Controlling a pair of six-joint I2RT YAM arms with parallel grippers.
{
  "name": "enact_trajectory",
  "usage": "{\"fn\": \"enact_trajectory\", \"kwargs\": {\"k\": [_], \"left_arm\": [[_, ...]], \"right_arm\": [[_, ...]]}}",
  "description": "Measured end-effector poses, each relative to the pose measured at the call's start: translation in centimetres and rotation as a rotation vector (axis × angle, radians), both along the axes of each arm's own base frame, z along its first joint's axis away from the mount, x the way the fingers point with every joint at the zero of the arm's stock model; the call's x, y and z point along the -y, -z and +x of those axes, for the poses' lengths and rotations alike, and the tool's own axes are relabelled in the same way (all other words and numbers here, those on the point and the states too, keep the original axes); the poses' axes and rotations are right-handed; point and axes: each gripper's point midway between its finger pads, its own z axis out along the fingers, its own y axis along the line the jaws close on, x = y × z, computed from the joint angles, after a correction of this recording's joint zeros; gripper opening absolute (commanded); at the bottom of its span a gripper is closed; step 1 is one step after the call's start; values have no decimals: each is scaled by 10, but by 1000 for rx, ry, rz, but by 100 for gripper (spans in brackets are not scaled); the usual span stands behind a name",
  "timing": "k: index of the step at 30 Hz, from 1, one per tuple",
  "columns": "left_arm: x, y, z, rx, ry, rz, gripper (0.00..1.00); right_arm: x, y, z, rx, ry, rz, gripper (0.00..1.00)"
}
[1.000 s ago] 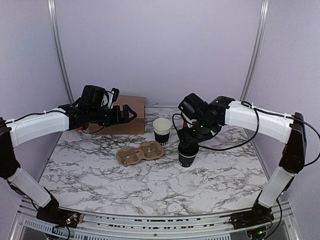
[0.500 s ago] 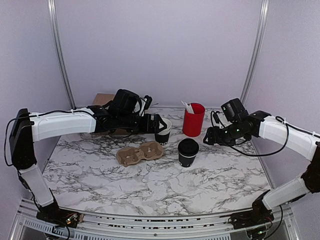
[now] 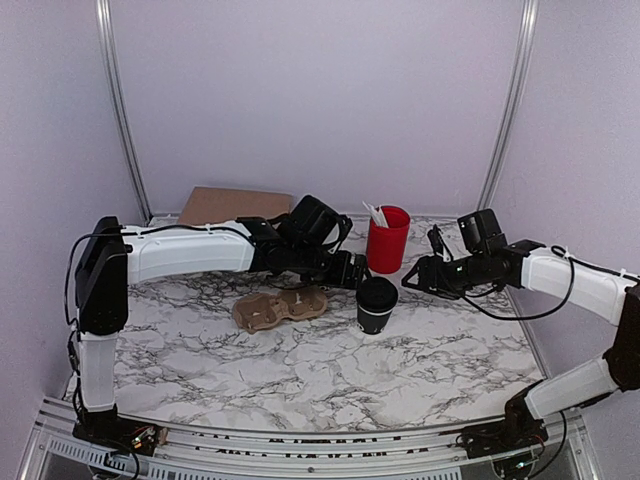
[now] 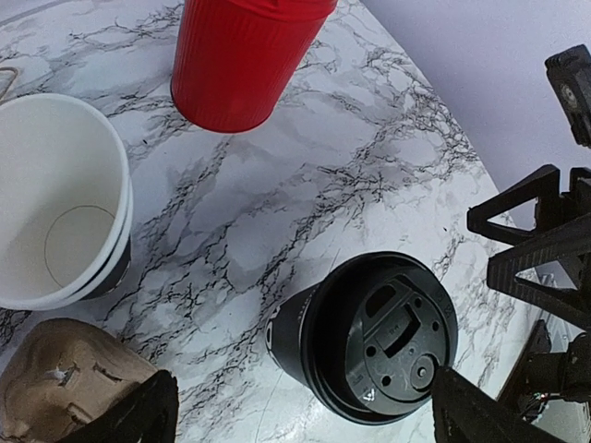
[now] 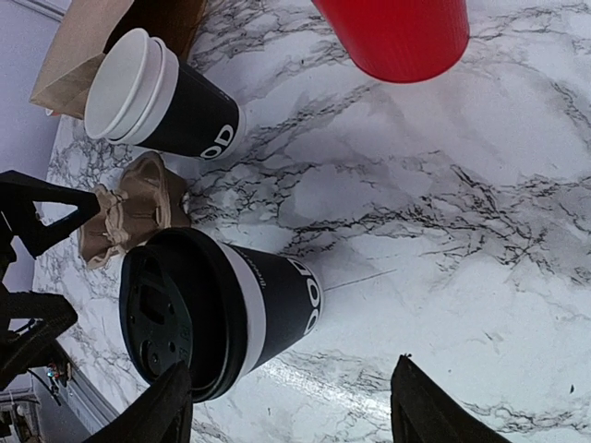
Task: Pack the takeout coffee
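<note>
Paper bag (image 3: pixel 235 205) lies at the table's (image 3: pixel 300 390) far left corner. Cup carrier (image 3: pixel 280 307) left of centre. Left gripper (image 3: pixel 352 272) over its right end, jaws wide, empty. Takeout coffee (image 3: pixel 376 304) upright, lidded, near table centre. Red cup (image 3: pixel 387 240) behind it toward the far edge. Right gripper (image 3: pixel 415 275) near, jaws apart, holding nothing.

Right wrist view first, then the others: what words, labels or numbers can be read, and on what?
"OD": white letters on the side of the takeout coffee, seen upside down; the rest curves out of sight.
"OD": the same letters on the stack of cups; the rest is hidden.
On the lid: raised marks, too small to read.
On the red cup: no text shows.
</note>
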Motion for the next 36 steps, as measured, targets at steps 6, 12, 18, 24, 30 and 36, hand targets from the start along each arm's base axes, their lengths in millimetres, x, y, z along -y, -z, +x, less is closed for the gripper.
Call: {"fn": "enact_trajectory", "kwargs": {"k": [6,12,18,24,30,36], "left_arm": [[10,6,-2,-4,15,26,96],[14,12,2,2,18,43,96],[18,15,4,2,21,53,96],[21,21,4,-2,25,60,96],[22,28,3,-7,29,71,96],[23,30,1,-7,31,76,96]], "right_arm": [[-3,4,-3,-7,-13,20,70],[-5,5,-3,-6,-20,31,70],[-7,6,-3,-12,-25,35,69],[-8,11,-3,-22,-29,37,69],[-8,14,-4,-26,-29,40,68],[-8,17,-6,-35,-33,42,68]]}}
